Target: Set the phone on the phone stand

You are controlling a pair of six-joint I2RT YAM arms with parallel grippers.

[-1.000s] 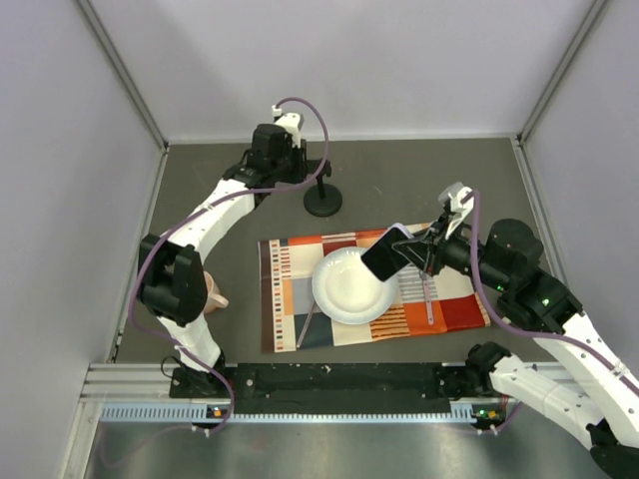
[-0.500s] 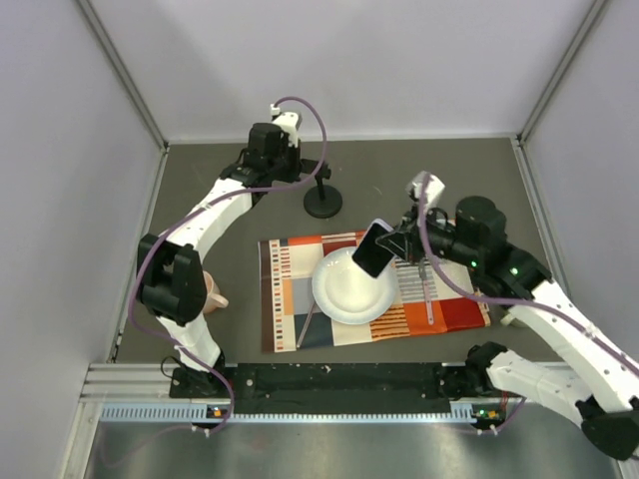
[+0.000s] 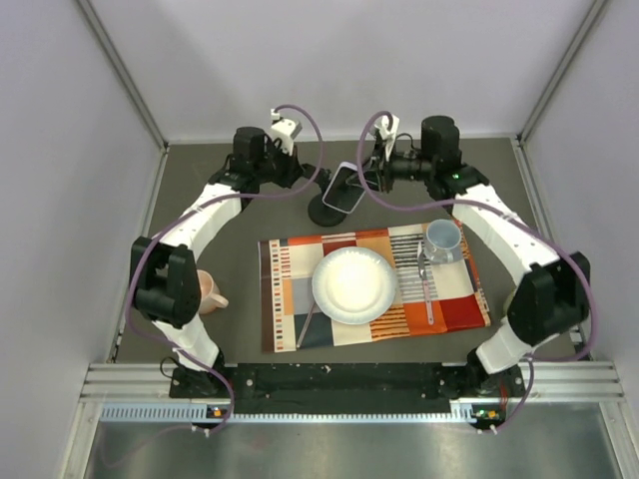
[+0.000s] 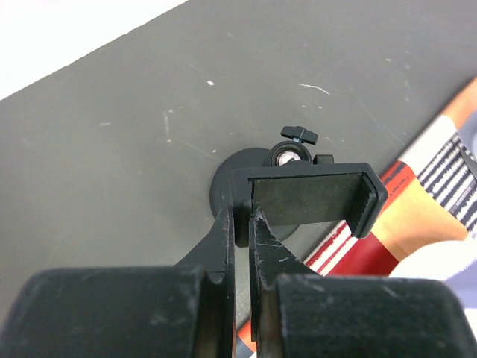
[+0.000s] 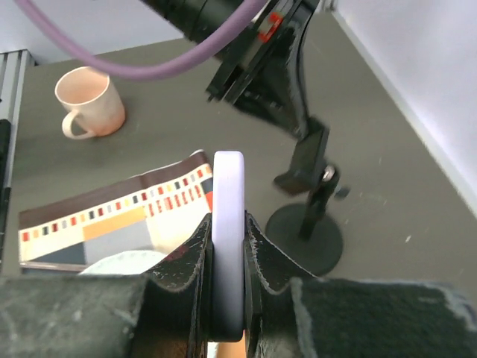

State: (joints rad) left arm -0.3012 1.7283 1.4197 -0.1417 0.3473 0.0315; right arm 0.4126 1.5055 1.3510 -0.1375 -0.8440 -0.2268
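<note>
Phone (image 5: 227,194), slim and rounded at the corners, hangs in the air at the far middle of the dark grey table (image 3: 200,190), just beside the small black phone stand (image 4: 309,198) and not seated in it. The right gripper (image 5: 227,227) has it pinched flat between both fingers. From that wrist only the pale lavender-white edge shows, and the lower end is lost behind the rough black pads. From above you get the glossy black screen, tilted. It covers the stand's upright, so only part of the round disc base peeks out.

The left gripper (image 4: 242,227) is closed almost to nothing on the left end of the stand's cradle. The cradle is a wide matt bracket with hooked ends and a dull flat pad, with a small thumbscrew and a shiny ball joint behind it. Most of the base is hidden under the bracket.

Nearer the arms lies a striped orange, red and grey cloth placemat (image 3: 290,279). On it are a white round plate (image 3: 351,284) and a pale blue cup (image 3: 442,239). Thin cutlery lies there too, too small to name. A pink mug (image 5: 89,101) stands off to the left, half hidden by the left arm from above.
</note>
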